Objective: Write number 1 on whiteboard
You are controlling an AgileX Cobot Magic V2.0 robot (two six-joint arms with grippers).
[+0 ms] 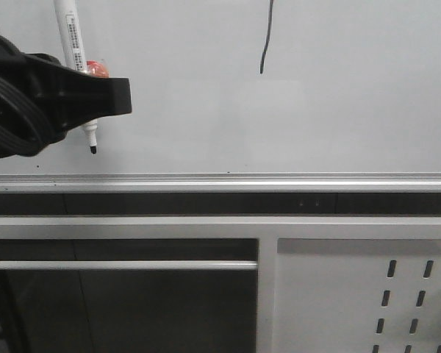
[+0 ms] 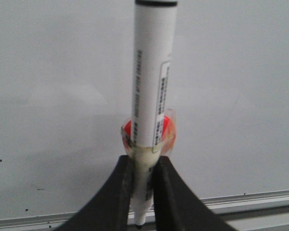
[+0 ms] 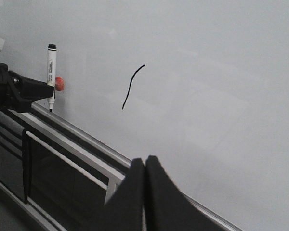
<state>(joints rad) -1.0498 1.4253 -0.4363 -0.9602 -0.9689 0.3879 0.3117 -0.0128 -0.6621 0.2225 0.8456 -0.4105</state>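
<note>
The thin black curved marker stroke (image 1: 264, 40) marks the pale glossy whiteboard (image 1: 338, 110). To its left, the left gripper (image 2: 143, 192) grasps a white marker pen (image 2: 151, 86); the right gripper (image 3: 145, 187) is clenched, empty.

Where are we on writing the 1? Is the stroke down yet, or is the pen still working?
A black number 1 stroke is already on the whiteboard. The left gripper is shut on the marker, tip down just above the rail and well to the side of the stroke, not at it. The right gripper is shut and empty. The writing looks done; what seems left is putting the marker away.
</note>
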